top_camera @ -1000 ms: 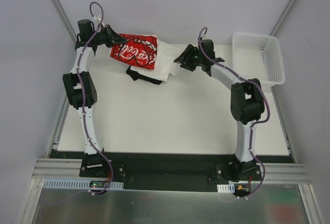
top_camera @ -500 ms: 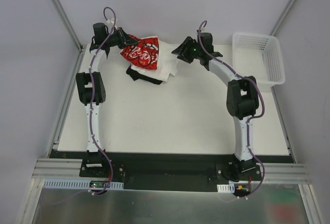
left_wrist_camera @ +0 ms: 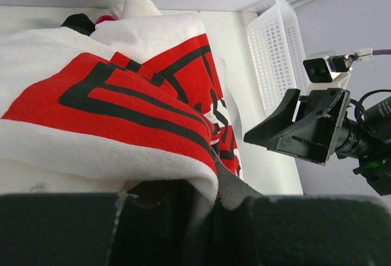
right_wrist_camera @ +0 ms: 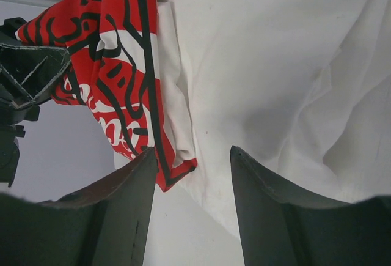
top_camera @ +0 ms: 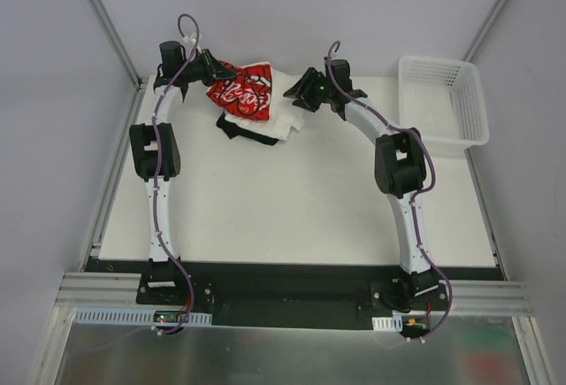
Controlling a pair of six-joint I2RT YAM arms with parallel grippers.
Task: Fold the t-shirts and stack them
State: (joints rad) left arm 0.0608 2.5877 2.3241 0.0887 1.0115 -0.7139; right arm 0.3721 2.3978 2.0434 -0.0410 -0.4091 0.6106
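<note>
Red t-shirt (top_camera: 240, 91): bunched and part lifted at the far edge of the table (top_camera: 292, 208), well to the left of the mesh basket (top_camera: 475, 111). It sits on a white t-shirt (top_camera: 285, 119). A black t-shirt (top_camera: 240, 131) pokes out on the pile's near side, also far from the basket.

Red shirt's longer run goes across the table, away-from-basket end to basket-side end.

Left gripper (top_camera: 212, 66): at the end away from the basket, clamped on a fold of the red shirt's edge.

Right gripper (top_camera: 296, 93): at the pile's basket side, jaws apart, nothing between them. The red shirt's free corner lies just ahead of it and slightly to the side away from the basket. It is the arm nearer that corner, so likely the one to take it.

Views:
- Right wrist shows the dangling red corner over white cloth, lined up near the gap between the fingers. Overhead cannot resolve this.
- Left wrist shows cloth pinched in the jaws.
- Overhead best shows the black shirt's place; it and the left wrist both show the basket standing apart.
</note>
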